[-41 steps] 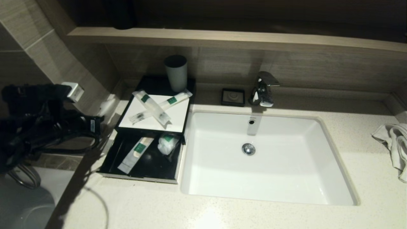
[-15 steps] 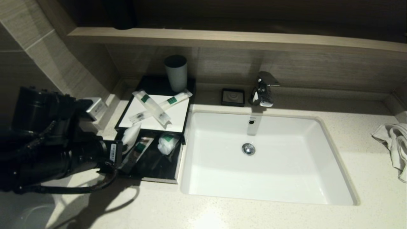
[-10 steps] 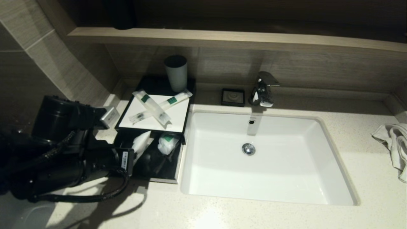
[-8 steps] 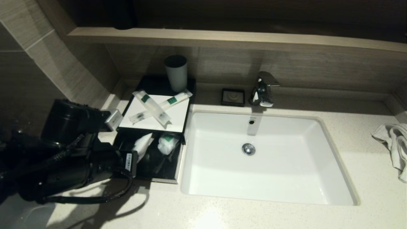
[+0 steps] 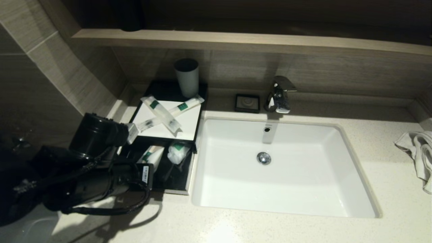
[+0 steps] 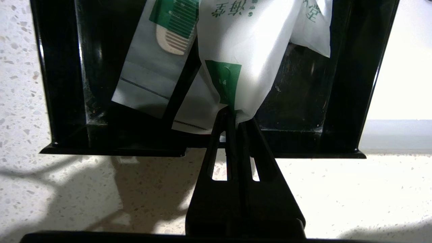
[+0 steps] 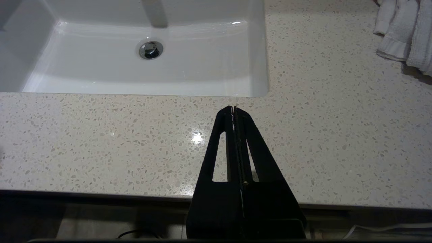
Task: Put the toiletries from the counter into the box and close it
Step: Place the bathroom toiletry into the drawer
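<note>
A black box stands left of the sink, its drawer pulled out toward me. My left gripper is shut on the end of a white packet with a green label and holds it over the drawer. In the head view the packet shows just past the left wrist. A comb packet and a white bundle lie in the drawer. Two long packets lie crossed on the box's white top. My right gripper is shut and empty above the counter's front edge.
The white sink is right of the box. A grey cup stands on the box's back. A soap dish and faucet are behind the sink. A towel lies far right. The tiled wall is close on the left.
My left arm has swung in from the left wall with the white packet. It now holds the packet over the open drawer. The right arm has not moved.
</note>
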Available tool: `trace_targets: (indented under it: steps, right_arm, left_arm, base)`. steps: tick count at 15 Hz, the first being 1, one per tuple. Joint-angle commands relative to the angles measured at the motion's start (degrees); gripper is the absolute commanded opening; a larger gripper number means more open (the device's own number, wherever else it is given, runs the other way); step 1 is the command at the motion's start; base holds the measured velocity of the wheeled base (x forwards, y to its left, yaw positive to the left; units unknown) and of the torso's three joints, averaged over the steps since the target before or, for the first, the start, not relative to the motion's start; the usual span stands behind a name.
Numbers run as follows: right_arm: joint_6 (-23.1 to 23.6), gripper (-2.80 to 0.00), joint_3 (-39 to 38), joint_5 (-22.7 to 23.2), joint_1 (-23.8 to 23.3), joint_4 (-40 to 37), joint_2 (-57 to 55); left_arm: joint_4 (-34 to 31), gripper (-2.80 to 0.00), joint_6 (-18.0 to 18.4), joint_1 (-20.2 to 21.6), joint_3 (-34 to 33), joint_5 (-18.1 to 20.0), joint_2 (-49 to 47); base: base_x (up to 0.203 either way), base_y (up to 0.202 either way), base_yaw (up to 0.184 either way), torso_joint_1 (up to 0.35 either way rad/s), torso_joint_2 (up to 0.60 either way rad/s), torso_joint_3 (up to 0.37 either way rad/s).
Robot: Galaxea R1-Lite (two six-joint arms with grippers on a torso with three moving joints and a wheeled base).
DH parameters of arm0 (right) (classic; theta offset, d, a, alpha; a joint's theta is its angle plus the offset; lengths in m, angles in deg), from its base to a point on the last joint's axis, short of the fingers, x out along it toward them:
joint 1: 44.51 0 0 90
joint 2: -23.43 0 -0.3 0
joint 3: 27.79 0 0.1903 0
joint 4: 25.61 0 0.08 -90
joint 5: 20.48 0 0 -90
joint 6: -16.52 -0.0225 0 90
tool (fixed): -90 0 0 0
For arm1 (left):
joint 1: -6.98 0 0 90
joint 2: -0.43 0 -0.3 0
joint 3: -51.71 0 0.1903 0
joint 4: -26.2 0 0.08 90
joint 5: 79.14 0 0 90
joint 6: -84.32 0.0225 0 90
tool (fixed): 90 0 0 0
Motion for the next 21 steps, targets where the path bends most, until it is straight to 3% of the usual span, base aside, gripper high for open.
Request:
trace_targets:
  steps: [1, 18, 19, 21]
  right_arm:
    - [0.0, -2.80, 0.0, 0.0, 0.0, 0.0, -0.1]
    - [0.0, -2.80, 0.0, 0.0, 0.0, 0.0, 0.0]
    - [0.0, -2.80, 0.0, 0.0, 0.0, 0.0, -0.1]
    - [0.0, -2.80, 0.0, 0.0, -0.1, 0.0, 0.0]
  left_arm:
    - [0.0, -2.80, -0.7, -0.1, 0.5, -0.1, -2.0]
    - [2.1, -2.80, -0.8, -0.4, 4.1, -1.2, -7.1]
    - [2.1, 0.00, -0.8, -0.4, 4.1, -1.3, -7.1]
    - [2.0, 0.00, -0.8, -0.4, 3.9, -1.2, -7.1]
  base:
    - [0.000, 0.000, 0.000, 0.000, 0.00, 0.000]
    - [0.000, 0.000, 0.000, 0.000, 0.00, 0.000]
    - [0.000, 0.000, 0.000, 0.000, 0.00, 0.000]
    - [0.000, 0.000, 0.000, 0.000, 0.00, 0.000]
